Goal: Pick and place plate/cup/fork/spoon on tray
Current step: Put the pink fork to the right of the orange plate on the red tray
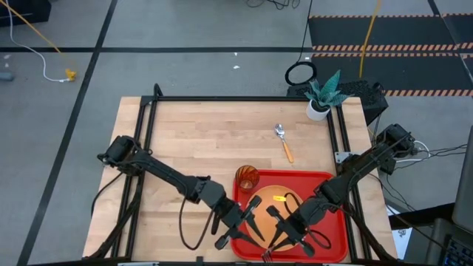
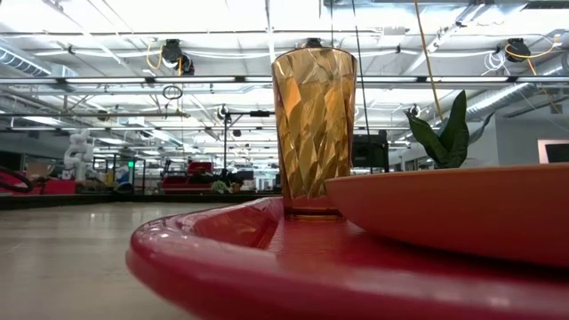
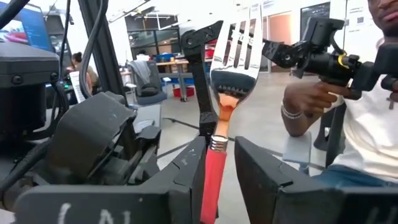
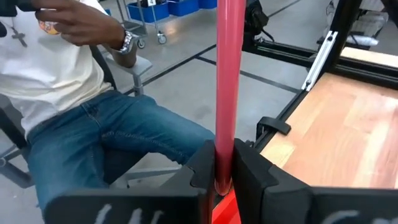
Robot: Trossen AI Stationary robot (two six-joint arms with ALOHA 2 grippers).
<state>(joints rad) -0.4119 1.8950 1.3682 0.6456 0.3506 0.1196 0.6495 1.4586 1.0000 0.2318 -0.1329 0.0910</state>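
Observation:
The red tray (image 1: 325, 179) lies at the table's near right and also shows in the low view (image 2: 267, 267). The orange plate (image 1: 284, 193) (image 2: 462, 209) and the amber cup (image 1: 247, 179) (image 2: 313, 124) stand on it, the cup upright at its far left corner. The spoon (image 1: 284, 142) lies flat on the wood beyond the tray. Both grippers are over the tray's near part. My right gripper (image 1: 279, 227) (image 4: 222, 163) is shut on the fork (image 3: 231, 68). My left gripper (image 1: 250, 222) (image 3: 219, 155) is open, with its fingers on either side of the fork's handle. My left gripper has its fingers on either side of the pinkish-red handle (image 3: 212, 174), just below the metal collar. A gap shows on one side. I cannot tell whether the other finger (image 3: 189, 165) touches it. My right gripper pinches the pinkish-red handle (image 4: 224, 143) between its two fingers. The handle runs along the fingers and out past their tips. The fork is lifted clear of the tray.
A white pot with a green plant (image 1: 322, 96) stands at the table's far right corner. A seated person (image 4: 74, 93) is beyond the table's near edge, with a hand (image 3: 305, 102) raised. Bare wood lies to the left of the tray.

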